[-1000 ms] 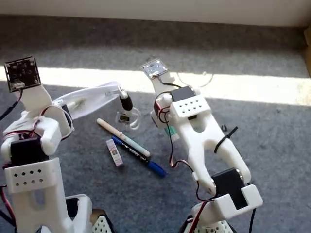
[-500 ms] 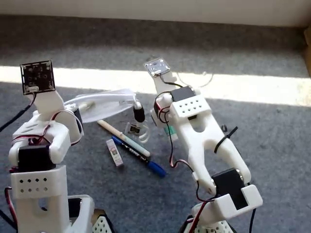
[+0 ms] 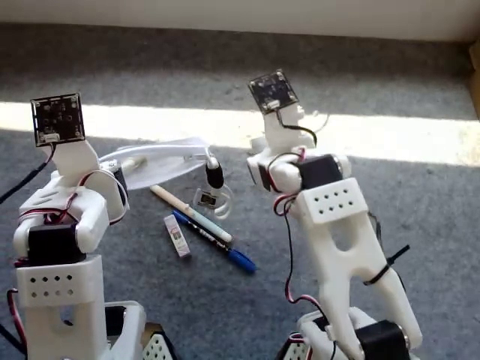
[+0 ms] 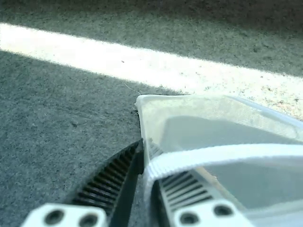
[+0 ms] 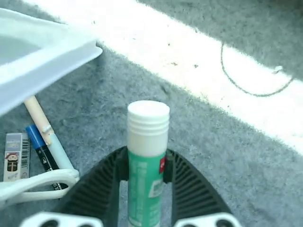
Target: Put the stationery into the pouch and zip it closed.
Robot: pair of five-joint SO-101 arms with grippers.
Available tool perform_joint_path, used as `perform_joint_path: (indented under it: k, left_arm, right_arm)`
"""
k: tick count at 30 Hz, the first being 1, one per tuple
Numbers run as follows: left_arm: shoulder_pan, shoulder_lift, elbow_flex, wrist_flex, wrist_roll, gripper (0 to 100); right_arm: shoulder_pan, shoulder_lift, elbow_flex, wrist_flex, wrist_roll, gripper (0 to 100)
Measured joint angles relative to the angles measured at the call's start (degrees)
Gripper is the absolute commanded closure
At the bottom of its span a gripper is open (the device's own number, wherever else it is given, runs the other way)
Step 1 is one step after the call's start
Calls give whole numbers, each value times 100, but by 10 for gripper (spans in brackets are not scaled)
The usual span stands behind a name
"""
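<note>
My left gripper [image 4: 144, 150] is shut on the edge of the translucent white pouch [image 4: 222, 142], which hangs just above the carpet in the high view [image 3: 161, 160]. A black pull and a clear tag [image 3: 211, 198] dangle from the pouch's end. My right gripper [image 5: 147, 156] is shut on an upright green-and-white glue stick [image 5: 147, 142], held above the carpet to the right of the pouch. A cream pen [image 3: 191, 211], a blue pen [image 3: 217, 241] and a small boxed eraser [image 3: 177, 235] lie on the carpet below the pouch.
The floor is grey carpet with a bright sunlit strip [image 3: 405, 139] across the back. A thin wire loop [image 5: 253, 78] lies in that strip beyond the right arm. A pale wall base [image 3: 225, 15] runs along the far edge.
The left arm first carried the pouch to the right, then held still. The right arm rose and swung right with the glue stick in its grip.
</note>
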Motion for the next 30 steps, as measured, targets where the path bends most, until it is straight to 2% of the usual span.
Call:
perform_joint_path:
  k: [8,18,25,30]
  left_arm:
    - [0,0,0,0,0,992]
    - [0,0,0,0,0,992]
    - [0,0,0,0,0,992]
    - [0,0,0,0,0,992]
  right_arm:
    - [0,-1424,536,-123,0,995]
    - [-554,-2875,730,-123,0,995]
    - [-976,-3437,809,-264,-615,995]
    - [-1310,-3543,809,-571,-677,994]
